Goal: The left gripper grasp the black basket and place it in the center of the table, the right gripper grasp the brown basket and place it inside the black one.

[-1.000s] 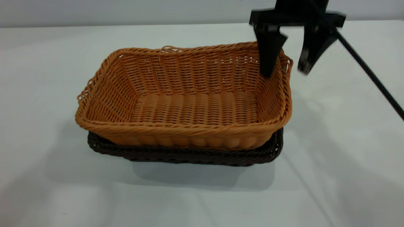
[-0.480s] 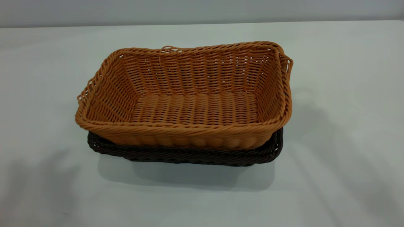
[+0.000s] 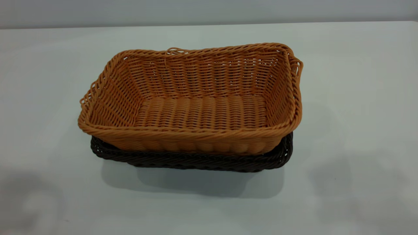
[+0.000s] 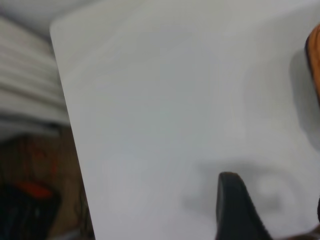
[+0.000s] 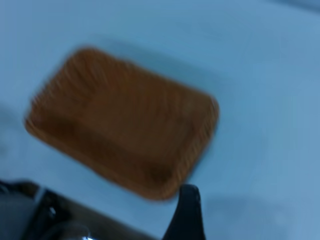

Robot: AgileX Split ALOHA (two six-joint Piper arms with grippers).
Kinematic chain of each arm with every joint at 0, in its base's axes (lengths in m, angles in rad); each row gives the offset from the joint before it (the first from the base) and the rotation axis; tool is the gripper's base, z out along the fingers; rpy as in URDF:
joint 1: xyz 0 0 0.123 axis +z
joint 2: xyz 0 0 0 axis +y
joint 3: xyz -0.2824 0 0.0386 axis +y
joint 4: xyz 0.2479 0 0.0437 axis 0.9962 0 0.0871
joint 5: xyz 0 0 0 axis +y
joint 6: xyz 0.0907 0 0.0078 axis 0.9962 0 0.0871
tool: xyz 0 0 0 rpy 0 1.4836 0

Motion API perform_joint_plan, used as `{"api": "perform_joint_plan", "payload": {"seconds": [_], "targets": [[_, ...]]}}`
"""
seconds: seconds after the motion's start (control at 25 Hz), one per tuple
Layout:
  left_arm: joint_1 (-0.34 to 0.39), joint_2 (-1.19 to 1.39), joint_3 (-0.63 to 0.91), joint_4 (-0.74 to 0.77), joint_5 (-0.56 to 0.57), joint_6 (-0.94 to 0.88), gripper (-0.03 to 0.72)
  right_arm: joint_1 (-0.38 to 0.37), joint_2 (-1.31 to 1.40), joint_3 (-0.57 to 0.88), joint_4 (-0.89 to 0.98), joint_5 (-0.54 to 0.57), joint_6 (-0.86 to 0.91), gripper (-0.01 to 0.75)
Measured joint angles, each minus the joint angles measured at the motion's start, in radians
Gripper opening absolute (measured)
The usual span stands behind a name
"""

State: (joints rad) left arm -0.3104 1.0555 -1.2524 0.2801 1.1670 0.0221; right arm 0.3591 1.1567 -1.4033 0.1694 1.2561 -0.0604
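The brown basket (image 3: 196,107) sits nested inside the black basket (image 3: 196,161) at the middle of the table (image 3: 359,130). Only the black basket's front rim and right corner show under it. Neither gripper shows in the exterior view. In the left wrist view my left gripper (image 4: 274,200) is open and empty above bare table, with one finger (image 4: 235,210) in view. A sliver of the brown basket (image 4: 315,55) shows at the frame's edge. In the right wrist view the brown basket (image 5: 125,120) lies far below. One finger (image 5: 187,212) of my right gripper stands alone, holding nothing.
The left wrist view shows the table's edge (image 4: 75,150), with dark clutter on the floor beyond it (image 4: 30,200). Soft shadows lie on the table at the front left (image 3: 29,199) and front right (image 3: 329,176).
One second ago my open right gripper hung over the brown basket's far right corner. It has risen out of the exterior view. The baskets have not moved.
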Motion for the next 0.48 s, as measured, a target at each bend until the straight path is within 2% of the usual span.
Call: {"api": "perform_joint_plan", "payload": {"seconds": [0.2, 0.48], "targets": [[0.0, 0.0, 0.157, -0.044, 0.0, -0.022, 0.349, 0.0, -0.129, 0.3, -0.076, -0.005, 0.026, 0.58], [0.0, 0.0, 0.333, -0.175, 0.0, -0.016, 0.349, 0.0, -0.266, 0.66, -0.104, -0.113, 0.078, 0.58]]}}
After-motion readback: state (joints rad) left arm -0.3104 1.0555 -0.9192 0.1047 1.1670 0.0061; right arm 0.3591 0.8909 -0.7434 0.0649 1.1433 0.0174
